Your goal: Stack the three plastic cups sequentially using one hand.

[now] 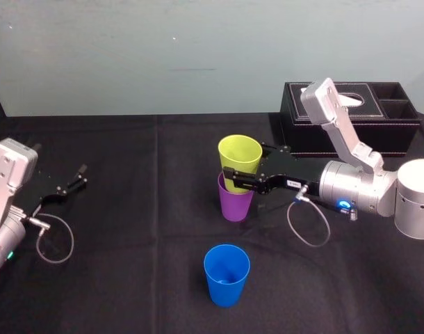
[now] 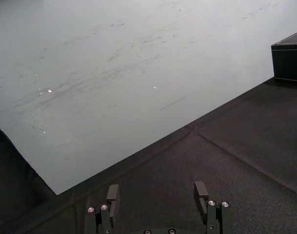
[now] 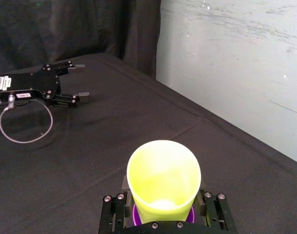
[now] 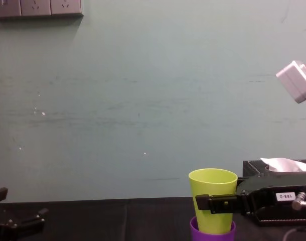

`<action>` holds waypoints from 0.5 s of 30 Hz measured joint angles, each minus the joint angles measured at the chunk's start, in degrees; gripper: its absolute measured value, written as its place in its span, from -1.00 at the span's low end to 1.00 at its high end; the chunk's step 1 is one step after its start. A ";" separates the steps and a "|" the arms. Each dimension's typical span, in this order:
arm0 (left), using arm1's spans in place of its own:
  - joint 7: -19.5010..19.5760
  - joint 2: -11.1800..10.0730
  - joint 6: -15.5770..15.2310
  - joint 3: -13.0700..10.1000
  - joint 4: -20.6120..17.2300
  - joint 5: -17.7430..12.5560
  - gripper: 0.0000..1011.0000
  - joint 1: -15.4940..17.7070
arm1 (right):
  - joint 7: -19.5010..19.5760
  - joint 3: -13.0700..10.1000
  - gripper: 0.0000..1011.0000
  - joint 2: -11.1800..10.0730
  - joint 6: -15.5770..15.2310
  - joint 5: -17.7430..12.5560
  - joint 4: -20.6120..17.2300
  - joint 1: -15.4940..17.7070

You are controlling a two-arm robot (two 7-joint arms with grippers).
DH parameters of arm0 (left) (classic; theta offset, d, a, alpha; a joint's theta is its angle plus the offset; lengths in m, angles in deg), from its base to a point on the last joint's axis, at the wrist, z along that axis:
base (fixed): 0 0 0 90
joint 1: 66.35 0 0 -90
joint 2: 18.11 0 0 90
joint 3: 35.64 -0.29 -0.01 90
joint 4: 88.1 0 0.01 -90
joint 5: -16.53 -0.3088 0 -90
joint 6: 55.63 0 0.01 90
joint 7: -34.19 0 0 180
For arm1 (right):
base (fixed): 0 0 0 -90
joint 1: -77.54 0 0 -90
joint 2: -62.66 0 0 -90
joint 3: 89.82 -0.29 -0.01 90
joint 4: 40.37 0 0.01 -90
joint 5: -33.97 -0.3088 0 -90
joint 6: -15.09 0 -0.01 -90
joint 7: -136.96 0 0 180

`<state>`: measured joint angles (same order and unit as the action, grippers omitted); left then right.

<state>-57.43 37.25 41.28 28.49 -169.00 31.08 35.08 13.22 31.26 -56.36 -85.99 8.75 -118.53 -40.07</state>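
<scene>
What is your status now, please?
Right gripper shut on yellow-green cup, nested in purple cup. Left gripper open, parked left. Blue cup alone in front. Tissue box behind, not in way.

You are working in what looks like a plain lab or test room. The tabletop (image 1: pixel 128 209) is draped in black cloth, and a bare, scuffed pale-green wall (image 4: pixel 143 100) stands right behind it. Wall sockets (image 4: pixel 37 7) sit high up, a dark curtain (image 3: pixel 90 29) hangs at one side, and a black tissue box (image 1: pixel 379 132) adds an office touch.
</scene>
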 joint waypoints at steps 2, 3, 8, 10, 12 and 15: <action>0.00 0.00 0.00 0.00 0.00 0.00 0.98 0.00 | -0.15 -0.07 0.44 0.11 0.35 -0.19 0.30 0.08; 0.00 0.00 0.00 0.00 0.00 0.00 0.98 0.00 | -0.19 -0.11 0.44 0.14 0.46 -0.27 0.40 0.11; 0.00 0.00 0.00 0.00 0.00 0.00 0.98 0.00 | -0.40 -0.45 0.44 0.43 1.18 -0.87 1.17 0.44; 0.00 0.00 0.00 0.00 0.00 0.00 0.98 0.00 | -0.45 -0.56 0.44 0.50 1.44 -1.07 1.42 0.58; 0.00 0.00 0.00 0.00 0.00 0.00 0.98 0.00 | -0.47 -0.64 0.44 0.54 1.64 -1.22 1.58 0.66; 0.00 0.00 0.00 0.00 0.00 0.00 0.98 0.00 | -0.59 -0.68 0.44 0.62 2.07 -1.35 1.87 0.73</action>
<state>-57.43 37.24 41.28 28.49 -169.00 31.07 35.08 12.63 30.57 -55.74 -83.92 7.40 -116.67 -39.34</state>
